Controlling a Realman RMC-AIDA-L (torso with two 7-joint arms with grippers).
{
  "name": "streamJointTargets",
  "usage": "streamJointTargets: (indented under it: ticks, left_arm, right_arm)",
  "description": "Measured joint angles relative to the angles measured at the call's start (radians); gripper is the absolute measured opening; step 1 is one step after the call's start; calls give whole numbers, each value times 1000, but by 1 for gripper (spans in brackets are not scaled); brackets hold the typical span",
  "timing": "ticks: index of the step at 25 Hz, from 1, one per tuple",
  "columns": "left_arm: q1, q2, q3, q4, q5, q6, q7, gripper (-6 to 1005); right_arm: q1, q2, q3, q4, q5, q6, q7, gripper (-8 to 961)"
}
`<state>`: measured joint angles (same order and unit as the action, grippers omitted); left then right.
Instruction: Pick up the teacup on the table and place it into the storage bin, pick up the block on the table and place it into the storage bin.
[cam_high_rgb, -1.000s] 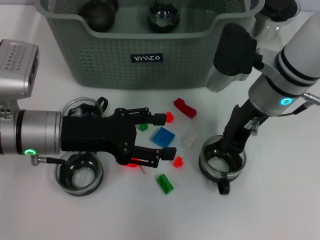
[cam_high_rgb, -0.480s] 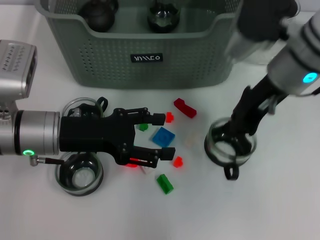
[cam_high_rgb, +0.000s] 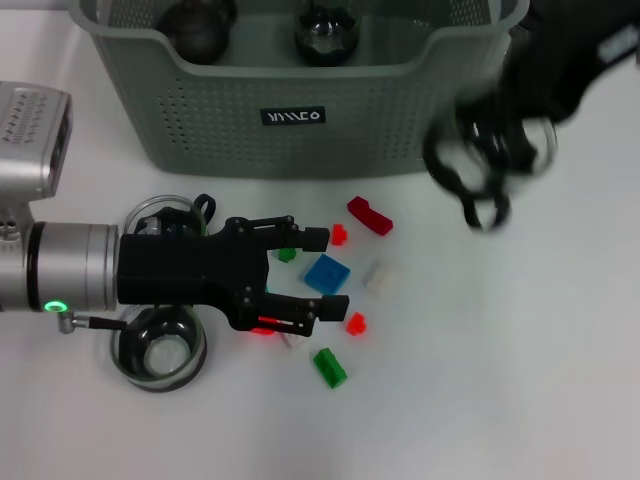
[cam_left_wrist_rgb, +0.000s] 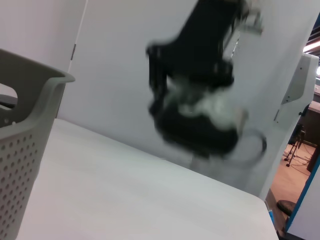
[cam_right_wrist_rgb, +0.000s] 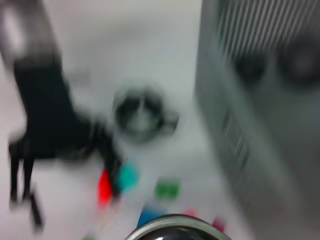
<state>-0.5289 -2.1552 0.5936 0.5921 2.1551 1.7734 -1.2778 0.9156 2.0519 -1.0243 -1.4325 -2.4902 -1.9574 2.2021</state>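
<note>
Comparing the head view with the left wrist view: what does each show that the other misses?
Only the head view shows the left tool open over the scattered blocks, among them the blue block, a glass teacup on the table, and two dark items inside the storage bin. Only the left wrist view shows room background beyond the table's edge. Both show the bin and the right tool, blurred, carrying a glass teacup in the air.

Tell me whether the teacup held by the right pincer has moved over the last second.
Yes. The teacup has left the table near the loose blocks and gone up toward the storage bin's right end, carried by the right pincer.
</note>
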Motion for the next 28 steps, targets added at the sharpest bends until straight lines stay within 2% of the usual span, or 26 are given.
streamJointTargets:
  ticks: [4, 8, 13, 16, 20, 25, 28]
  left_arm:
    - [0, 0, 0, 0, 0, -3, 0, 800]
    - [0, 0, 0, 0, -1, -6, 0, 799]
    - [-5, 1, 0, 0, -1, -10, 0, 798]
    - [-4, 1, 0, 0, -2, -11, 0, 797]
    - [-2, 1, -1, 0, -2, -11, 0, 795]
    - [0, 1, -3, 0, -1, -11, 0, 794]
    - [2, 1, -3, 0, -1, -11, 0, 793]
  right_arm:
    - [44, 1, 115, -29, 98, 73, -15, 56]
    - [74, -5, 151, 13, 141, 269, 22, 55]
    - [143, -27, 117, 206, 59, 547, 69, 55]
    - [197, -30, 76, 347, -34, 671, 71, 55]
    - [254, -2, -1, 498, -195, 830, 86, 55]
    - [307, 39, -67, 633, -392, 946, 139, 56]
    - [324, 43, -107, 697, -433, 975, 163, 56]
